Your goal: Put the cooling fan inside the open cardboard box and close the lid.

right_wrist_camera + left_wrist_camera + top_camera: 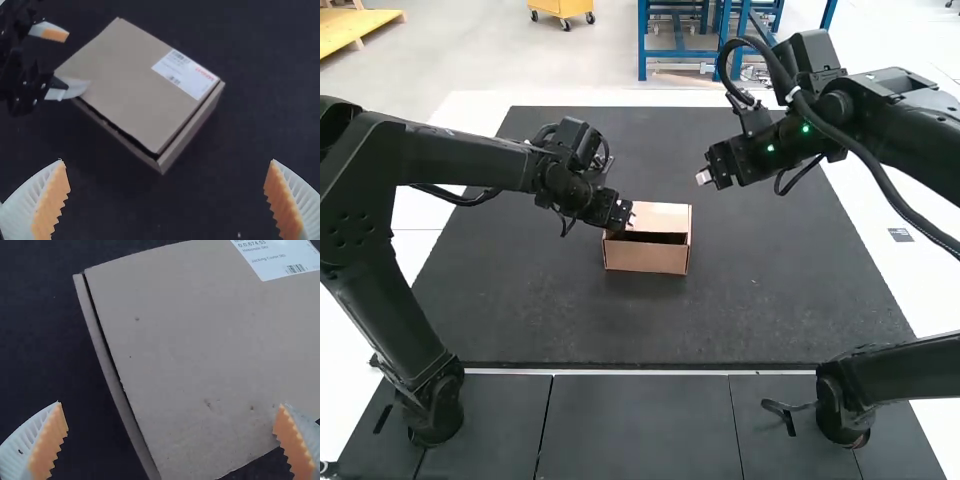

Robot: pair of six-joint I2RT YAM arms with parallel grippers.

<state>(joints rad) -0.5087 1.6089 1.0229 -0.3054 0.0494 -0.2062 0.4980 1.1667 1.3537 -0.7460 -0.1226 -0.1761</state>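
Observation:
A small cardboard box [647, 238] stands near the middle of the black mat, its lid [130, 85] lying down over the top with a thin dark gap along one side. A white label [185, 74] is stuck on the lid. My left gripper [618, 213] hovers open over the box's left edge; its white ribbed fingers with orange pads [47, 437] straddle the lid [200, 360]. My right gripper [712, 178] hangs open in the air above and to the right of the box, its fingers [45, 195] spread wide. The fan cannot be seen.
The black mat [770, 290] covers the table around the box, with white table surface [920, 270] beyond its right and left edges. Both arm bases stand at the near corners.

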